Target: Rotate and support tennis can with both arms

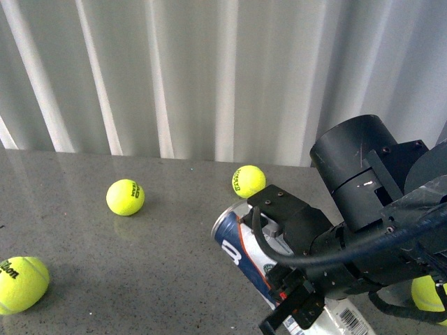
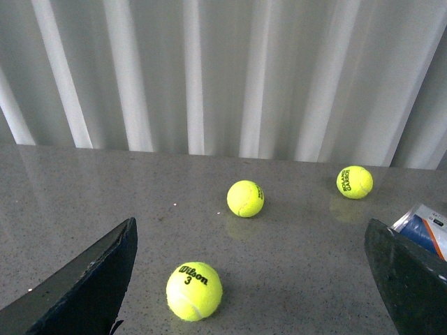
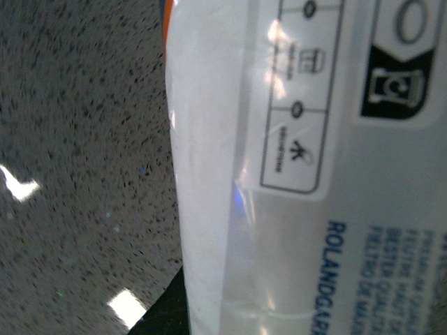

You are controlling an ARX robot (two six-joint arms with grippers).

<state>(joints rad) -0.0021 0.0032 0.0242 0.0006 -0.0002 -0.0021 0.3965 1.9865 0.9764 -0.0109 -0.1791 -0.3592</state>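
Your left gripper (image 2: 249,222) gapes wide and empty, while your right gripper (image 1: 293,310) sits against the lying clear plastic blue-white-orange tennis can (image 1: 237,251), its grip impossible to tell.

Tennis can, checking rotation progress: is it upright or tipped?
Tipped: the tennis can lies lengthwise, silvery rim facing away from the robot.

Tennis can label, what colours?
Blue, white and orange on the tennis can; the front view shows it best.

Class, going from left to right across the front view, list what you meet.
Edge tennis ball → second tennis ball → third tennis ball → right arm.
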